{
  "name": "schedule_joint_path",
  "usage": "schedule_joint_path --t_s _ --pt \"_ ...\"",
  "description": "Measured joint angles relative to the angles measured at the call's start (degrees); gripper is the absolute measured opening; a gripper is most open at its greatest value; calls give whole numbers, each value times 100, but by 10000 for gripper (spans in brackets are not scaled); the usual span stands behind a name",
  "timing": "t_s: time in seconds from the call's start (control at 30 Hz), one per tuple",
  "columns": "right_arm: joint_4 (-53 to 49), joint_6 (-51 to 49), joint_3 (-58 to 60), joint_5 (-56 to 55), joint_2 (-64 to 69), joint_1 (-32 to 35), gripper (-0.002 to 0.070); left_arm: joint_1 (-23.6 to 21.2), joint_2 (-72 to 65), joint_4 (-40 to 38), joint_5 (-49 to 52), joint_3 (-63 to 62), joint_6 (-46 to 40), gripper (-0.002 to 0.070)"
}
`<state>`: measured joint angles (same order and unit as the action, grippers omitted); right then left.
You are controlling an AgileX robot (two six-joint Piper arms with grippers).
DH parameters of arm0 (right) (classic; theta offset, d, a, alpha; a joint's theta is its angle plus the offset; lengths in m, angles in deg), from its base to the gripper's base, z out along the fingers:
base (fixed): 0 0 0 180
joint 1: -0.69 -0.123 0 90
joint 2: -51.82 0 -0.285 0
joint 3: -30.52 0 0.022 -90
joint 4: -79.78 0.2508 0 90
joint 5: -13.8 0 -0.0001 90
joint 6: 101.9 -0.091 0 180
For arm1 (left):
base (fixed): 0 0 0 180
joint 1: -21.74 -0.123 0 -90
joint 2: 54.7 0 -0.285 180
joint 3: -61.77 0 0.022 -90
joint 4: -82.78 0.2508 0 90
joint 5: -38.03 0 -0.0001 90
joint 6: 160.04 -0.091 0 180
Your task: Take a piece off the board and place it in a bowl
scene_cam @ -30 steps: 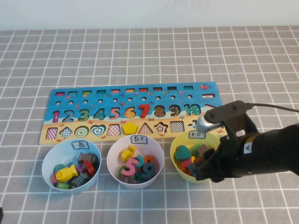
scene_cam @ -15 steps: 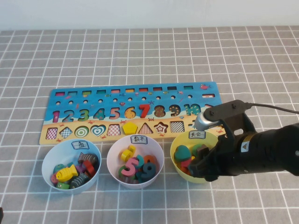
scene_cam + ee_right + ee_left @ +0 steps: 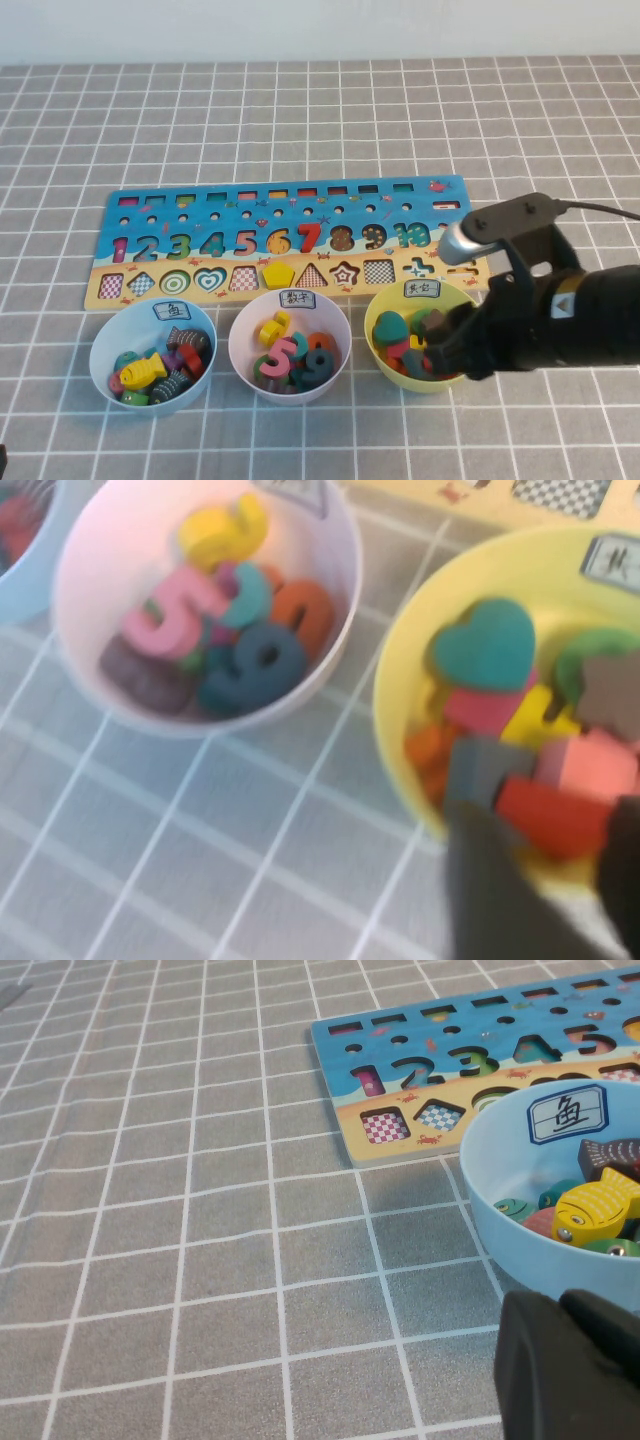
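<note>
A grey, white-gridded desk (image 3: 300,110) meets a white wall. The right pincer (image 3: 545,825) is half open over the yellow-green bowl (image 3: 378,318). The left pincer (image 3: 570,1370) hovers beside the blue bowl (image 3: 500,1220); it is shut on nothing.

A grey white-gridded tablecloth (image 3: 300,120) meets a plain white wall (image 3: 300,30).

My right tool (image 3: 440,345) hides part of the bowl (image 3: 385,352); the red piece (image 3: 545,815) is blurred (its shape unreadable). The left tool (image 3: 570,1370) is cut off at the edge, but it is shut on nothing.
</note>
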<state>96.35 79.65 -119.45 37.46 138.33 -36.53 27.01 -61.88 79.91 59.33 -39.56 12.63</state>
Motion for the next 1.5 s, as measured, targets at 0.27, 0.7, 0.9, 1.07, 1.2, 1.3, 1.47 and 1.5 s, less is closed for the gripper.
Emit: schedule_joint_path --t_s 0.27,0.7,0.9,1.07,1.2,1.3,1.47,1.5 --pt "-193 0 0 1159 -837 0 0 0 0 0 0 0 0 -1" --pt "-534 114 0 3108 -2335 0 -15 0 0 0 0 0 0 -1" --pt "-668 126 0 3778 -2453 0 -15 0 0 0 0 0 0 -1" --pt "-996 135 32 3392 -2469 0 -15 0 0 0 0 0 0 -1" --pt "-1150 138 439 2691 -2714 307 -15 0 0 0 0 0 0 -1" --pt "-978 149 1088 2063 -3220 930 -15 0 0 0 0 0 0 -1" --pt "-878 161 2572 583 -4439 2153 -15 0 0 0 0 0 0 -1" --pt "-870 164 2868 259 -4652 2352 -16 0 0 0 0 0 0 -1"
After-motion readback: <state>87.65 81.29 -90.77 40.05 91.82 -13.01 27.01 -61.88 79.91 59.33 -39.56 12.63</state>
